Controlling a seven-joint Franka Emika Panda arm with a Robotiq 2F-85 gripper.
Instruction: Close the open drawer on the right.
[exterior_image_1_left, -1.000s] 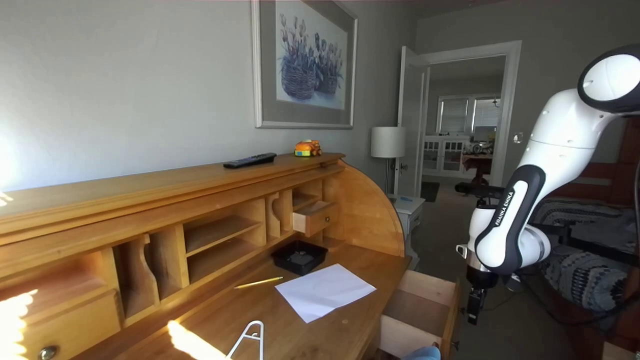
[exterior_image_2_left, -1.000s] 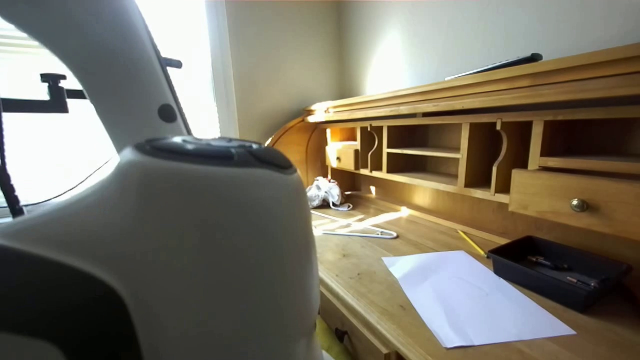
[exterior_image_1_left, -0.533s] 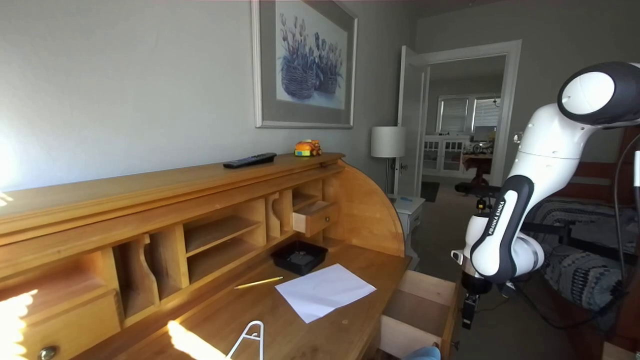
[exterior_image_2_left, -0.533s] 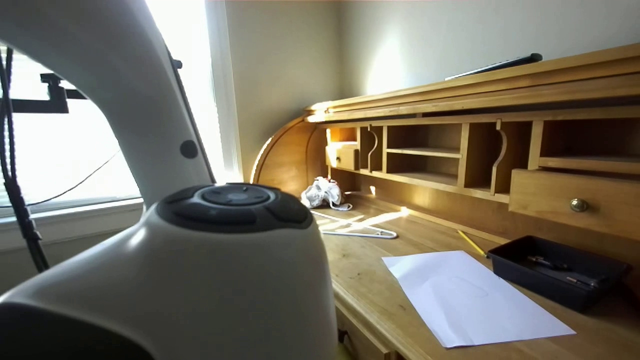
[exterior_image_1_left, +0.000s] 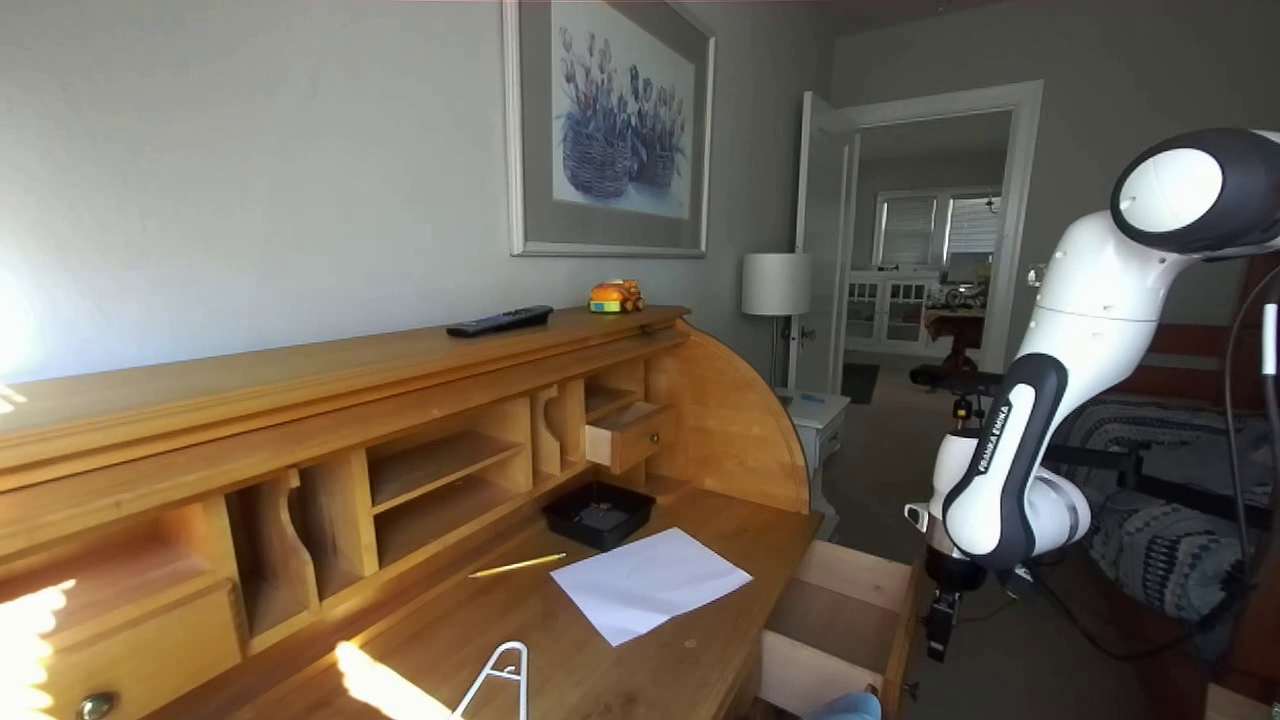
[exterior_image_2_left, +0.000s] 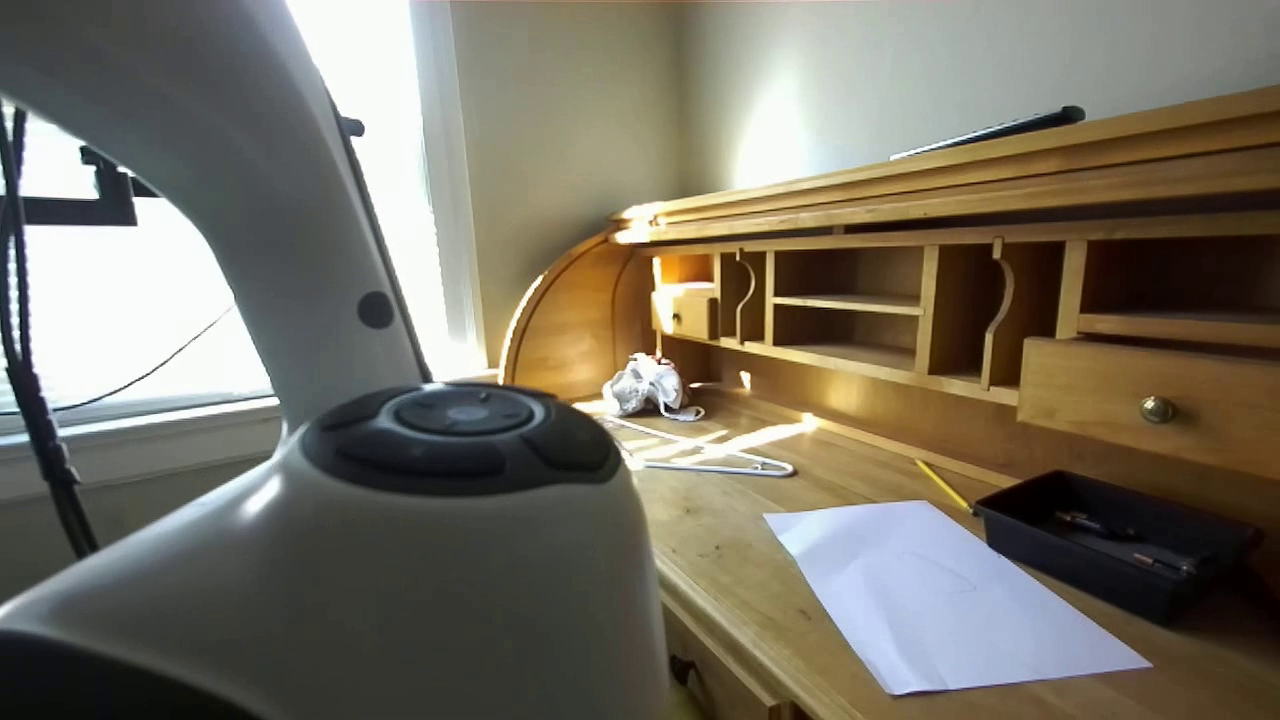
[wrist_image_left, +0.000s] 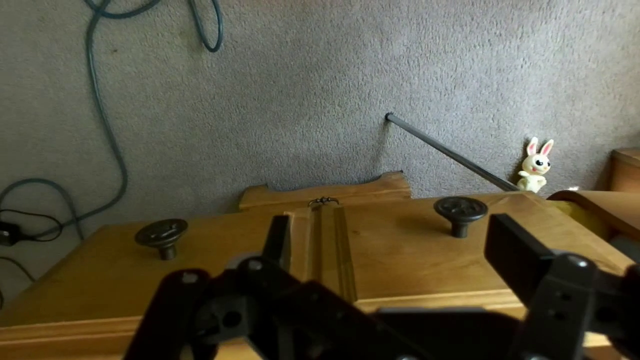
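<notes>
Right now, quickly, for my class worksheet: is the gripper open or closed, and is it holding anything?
Gripper: open, jaws spread wide apart in the wrist view, holding nothing.

In an exterior view, the lower part of the drawer (exterior_image_1_left: 855, 575) runs past the bottom edge; a blue object (exterior_image_1_left: 848, 707), showing too little to identify, covers part of its side. A white hanger (exterior_image_1_left: 525, 685) is cut off there too. In an exterior view, the arm (exterior_image_2_left: 450, 600) hides the left front of the worktop (exterior_image_2_left: 720, 530); what the crumpled white object (exterior_image_2_left: 648, 385) is cannot be told. In the wrist view, the end effector (wrist_image_left: 390, 230) is blurred and cut off by the lower edge, and a bluish cable (wrist_image_left: 92, 65) leaves past the top.
</notes>
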